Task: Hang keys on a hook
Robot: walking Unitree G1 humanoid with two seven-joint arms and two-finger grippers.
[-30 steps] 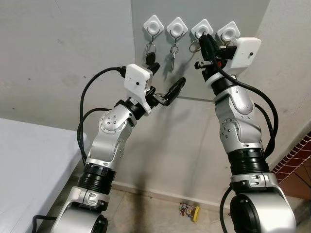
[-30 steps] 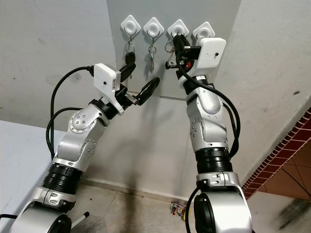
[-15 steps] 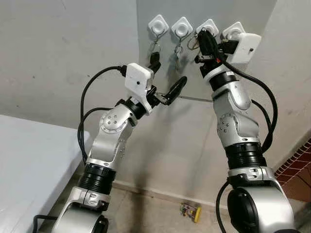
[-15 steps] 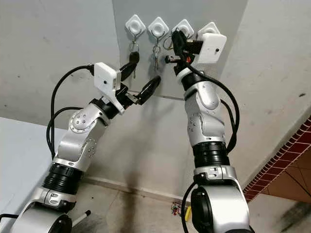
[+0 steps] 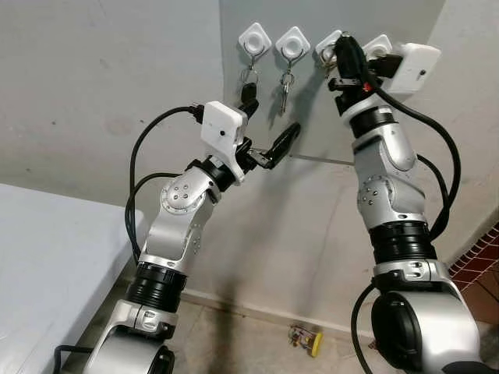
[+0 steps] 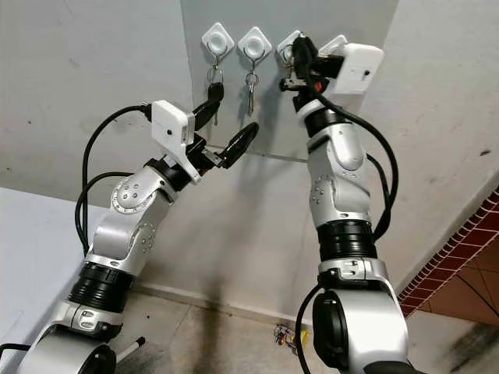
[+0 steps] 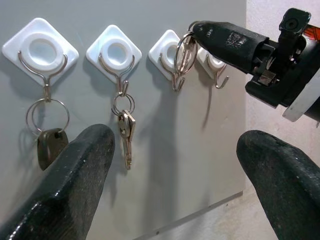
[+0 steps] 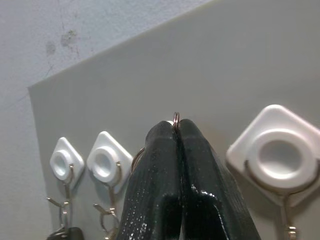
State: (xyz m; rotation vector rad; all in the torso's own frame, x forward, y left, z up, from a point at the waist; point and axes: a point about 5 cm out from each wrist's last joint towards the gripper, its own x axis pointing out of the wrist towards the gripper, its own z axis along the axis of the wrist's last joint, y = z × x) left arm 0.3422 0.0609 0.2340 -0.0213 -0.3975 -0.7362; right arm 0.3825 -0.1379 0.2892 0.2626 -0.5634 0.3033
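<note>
Clamped together on a key ring (image 7: 185, 47) are the two black fingers of the right gripper (image 8: 176, 126), with the thin metal loop pinched at the very tips. That ring is held right at the third hook (image 7: 172, 62) of the grey board (image 5: 327, 117) (counted from the robot's left), against its white diamond base; whether the ring is actually over the wire hook cannot be told. Just right of the third hook, the fourth hook (image 8: 283, 160) is partly covered by the right gripper's fingers and white wrist box. Left of the third hook, the second hook (image 7: 116, 52) carries a silver key (image 7: 127, 137) on small rings, and the first hook (image 7: 41, 50) carries a ring with a dark key fob (image 7: 50, 147). Below and in front of these hooks the left gripper (image 5: 267, 128) is raised, its fingers spread wide apart with nothing between them. On the floor under the board, by the wall, a small colourful object (image 5: 304, 339) is seen.
</note>
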